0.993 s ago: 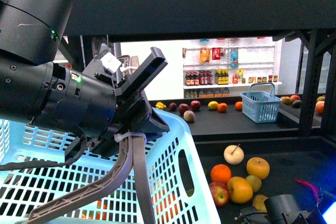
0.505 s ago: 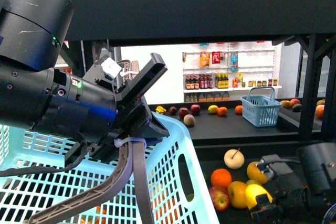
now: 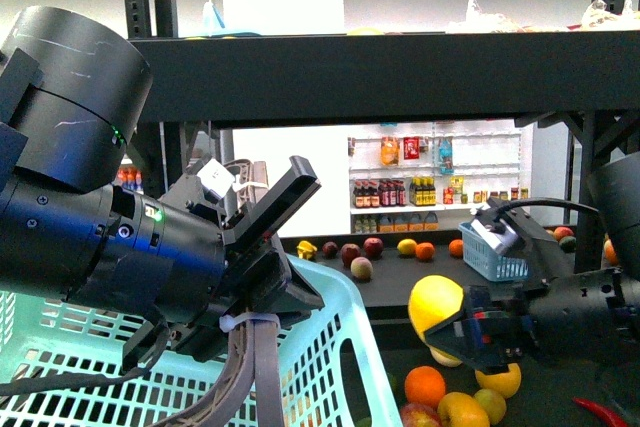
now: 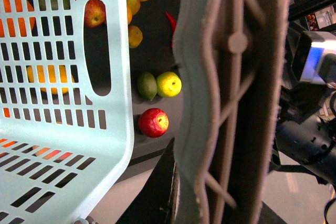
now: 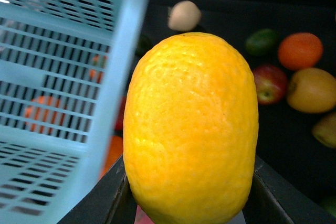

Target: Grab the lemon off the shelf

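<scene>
The lemon [image 3: 436, 305], bright yellow and oval, hangs above the fruit pile on the dark grey shelf [image 3: 400, 67], just right of the light blue basket [image 3: 345, 347]. My right gripper [image 3: 462, 332] is shut on it. In the right wrist view the lemon [image 5: 191, 129] fills the middle, clamped between the two black fingers [image 5: 107, 203] of that gripper [image 5: 191, 205]. My left gripper [image 3: 262, 282] is shut on the grey basket handle [image 3: 255, 372]. Through the left wrist camera the handle [image 4: 231, 103] runs across the gripper [image 4: 205, 198], next to the basket wall [image 4: 52, 103].
Loose fruit lies on the shelf board below the lemon: an orange [image 3: 424, 385], yellow fruits [image 3: 498, 380], a red apple [image 4: 153, 122], a green lime [image 4: 147, 85]. A red chili [image 3: 600, 412] lies at the right. A small blue basket [image 3: 495, 247] and more fruit sit farther back.
My right arm came up from the lower right with the lemon in its jaws and carried it up and left, off the fruit pile. The left arm with the basket stayed in about the same place.
</scene>
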Available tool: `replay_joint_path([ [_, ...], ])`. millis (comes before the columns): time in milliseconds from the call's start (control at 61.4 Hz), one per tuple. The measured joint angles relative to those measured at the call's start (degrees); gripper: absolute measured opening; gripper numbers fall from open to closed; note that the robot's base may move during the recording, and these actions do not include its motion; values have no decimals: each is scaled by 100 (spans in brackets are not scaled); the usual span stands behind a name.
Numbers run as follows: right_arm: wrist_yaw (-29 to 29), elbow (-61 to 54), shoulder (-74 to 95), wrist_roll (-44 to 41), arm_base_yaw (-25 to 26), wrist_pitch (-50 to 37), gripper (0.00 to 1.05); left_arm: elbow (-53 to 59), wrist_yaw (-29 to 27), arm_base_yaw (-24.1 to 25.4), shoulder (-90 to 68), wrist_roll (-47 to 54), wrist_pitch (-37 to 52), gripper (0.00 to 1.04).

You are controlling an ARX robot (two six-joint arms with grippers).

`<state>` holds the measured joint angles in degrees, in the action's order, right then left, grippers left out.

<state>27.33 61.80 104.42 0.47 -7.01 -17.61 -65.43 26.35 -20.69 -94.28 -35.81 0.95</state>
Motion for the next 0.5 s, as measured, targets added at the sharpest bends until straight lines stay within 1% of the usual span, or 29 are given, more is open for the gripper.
replay_joint_path([
  [244,-501,48,282,133,-664,74,45,0,0,0,0,0,0,12],
  [358,-730,195,638,225,-796,-2,45,0,2,0,0,0,0,12],
  [505,-754,450,970,372,-879,-35,46,0,-33,0,-7,0,0,12],
])
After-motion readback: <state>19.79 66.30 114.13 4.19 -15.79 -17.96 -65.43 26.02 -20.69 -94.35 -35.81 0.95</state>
